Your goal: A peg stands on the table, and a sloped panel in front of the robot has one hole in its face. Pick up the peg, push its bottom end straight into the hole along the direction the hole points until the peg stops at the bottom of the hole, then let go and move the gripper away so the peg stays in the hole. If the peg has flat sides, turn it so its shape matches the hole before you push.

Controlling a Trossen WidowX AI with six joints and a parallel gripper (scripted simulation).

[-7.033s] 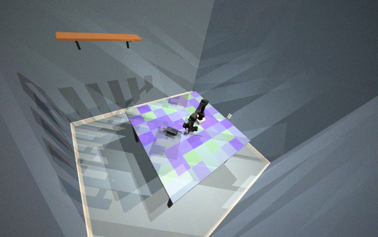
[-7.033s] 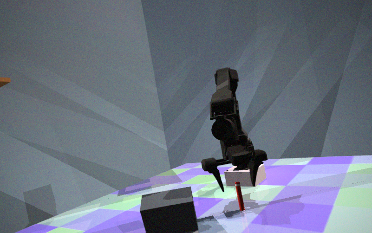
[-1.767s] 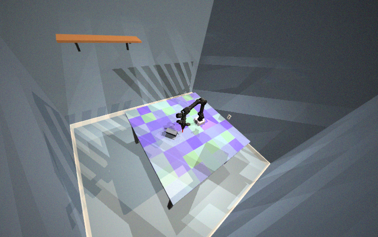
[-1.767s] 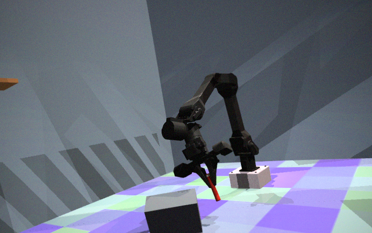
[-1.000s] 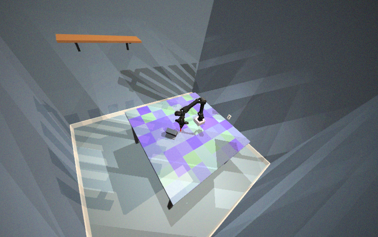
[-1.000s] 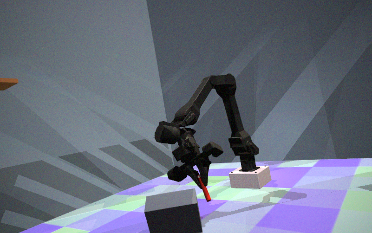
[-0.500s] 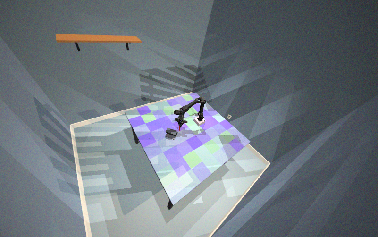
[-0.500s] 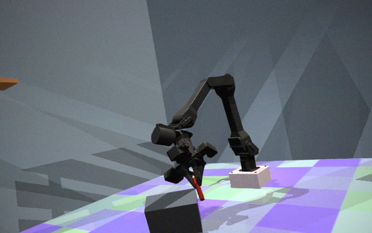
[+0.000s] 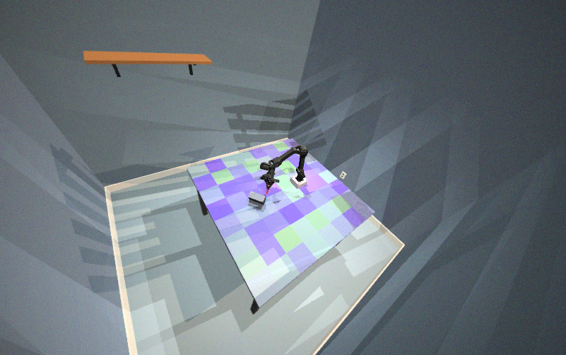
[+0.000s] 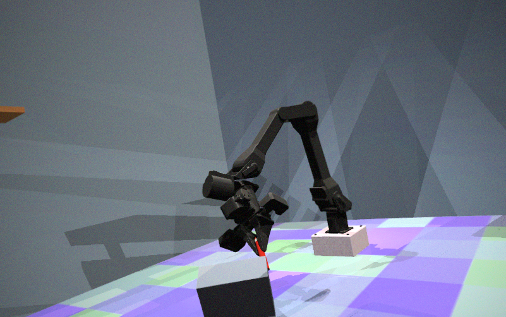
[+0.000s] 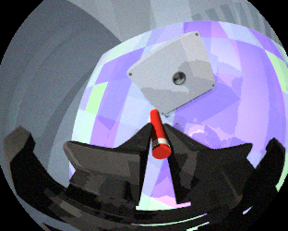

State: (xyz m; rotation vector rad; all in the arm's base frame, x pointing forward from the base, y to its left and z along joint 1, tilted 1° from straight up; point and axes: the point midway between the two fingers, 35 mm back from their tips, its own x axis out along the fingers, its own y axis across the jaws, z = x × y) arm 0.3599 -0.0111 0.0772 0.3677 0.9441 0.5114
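Note:
My gripper (image 9: 268, 185) (image 10: 260, 251) (image 11: 157, 127) is shut on the red peg (image 9: 267, 190) (image 10: 261, 249) (image 11: 155, 121), with the peg tilted and its lower end pointing away from the fingers. The peg has a pale band near its upper end. The grey sloped panel (image 9: 257, 196) (image 10: 233, 271) (image 11: 194, 55) shows one dark, roughly round hole (image 11: 179, 78). In the wrist view the peg's lower end appears beside the panel's near corner, to the left of and below the hole, outside it. Whether peg and panel touch cannot be told. The hole is not visible in the top and exterior views.
The panel's block stands on the patchwork table (image 9: 287, 238) (image 10: 416, 292). The arm's pale base block (image 9: 298, 182) (image 10: 333, 245) stands behind and to the right of the panel. An orange wall shelf (image 9: 145, 57) (image 10: 0, 114) hangs well away from the arm.

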